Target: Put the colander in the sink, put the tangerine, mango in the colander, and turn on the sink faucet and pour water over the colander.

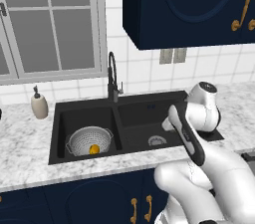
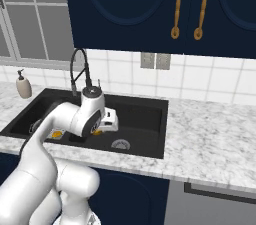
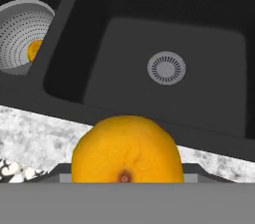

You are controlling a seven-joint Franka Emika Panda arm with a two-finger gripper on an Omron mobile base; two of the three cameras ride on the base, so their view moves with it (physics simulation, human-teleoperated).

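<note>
Above the right basin, the gripper (image 2: 100,130) is clamped on a yellow-orange fruit.

Held between the jaws, the mango (image 3: 125,149) is smooth, egg-shaped and yellow-orange, with a small dark tip. Below it lies the matte black double-basin sink (image 1: 144,110), set in a speckled grey-white marble counter (image 2: 210,134), a round steel drain (image 3: 167,67) in the right basin. Sitting in the left basin, the perforated silver colander (image 1: 88,140) holds the small round tangerine (image 1: 93,149). Behind the divider rises the slim black arched sink faucet (image 1: 112,76); a beige soap dispenser (image 1: 39,103) stands at the far left.
</note>
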